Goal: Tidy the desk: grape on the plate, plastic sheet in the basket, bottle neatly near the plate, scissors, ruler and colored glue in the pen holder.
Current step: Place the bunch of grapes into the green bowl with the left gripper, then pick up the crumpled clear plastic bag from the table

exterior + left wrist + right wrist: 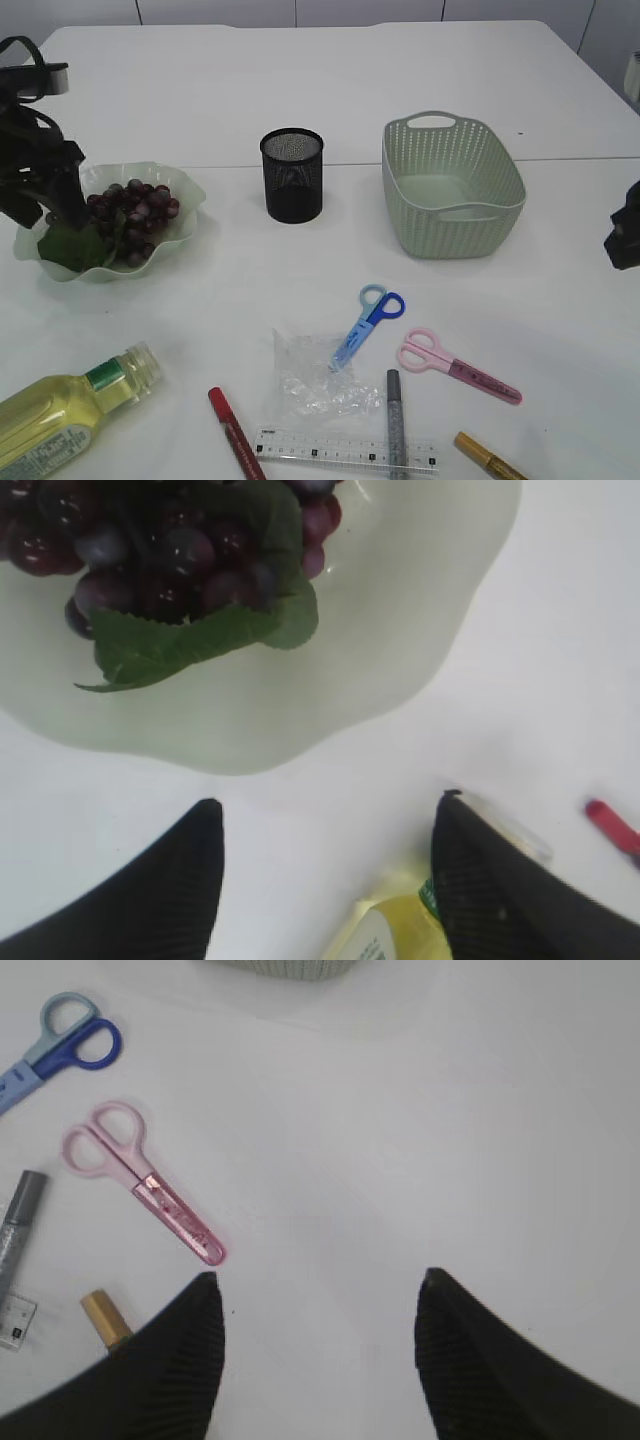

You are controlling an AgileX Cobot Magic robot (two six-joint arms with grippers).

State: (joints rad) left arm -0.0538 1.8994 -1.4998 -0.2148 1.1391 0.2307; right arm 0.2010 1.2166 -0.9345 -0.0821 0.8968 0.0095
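Observation:
Dark grapes with a leaf lie on the pale green plate, also in the left wrist view. My left gripper is open and empty above the table between the plate and the lying bottle. The plastic sheet, blue scissors, pink scissors, ruler and red, silver and gold glue pens lie at the front. My right gripper is open and empty, right of the pink scissors.
The black mesh pen holder stands mid-table with the green basket to its right; both look empty. The right arm is at the right edge. A seam crosses the table behind them.

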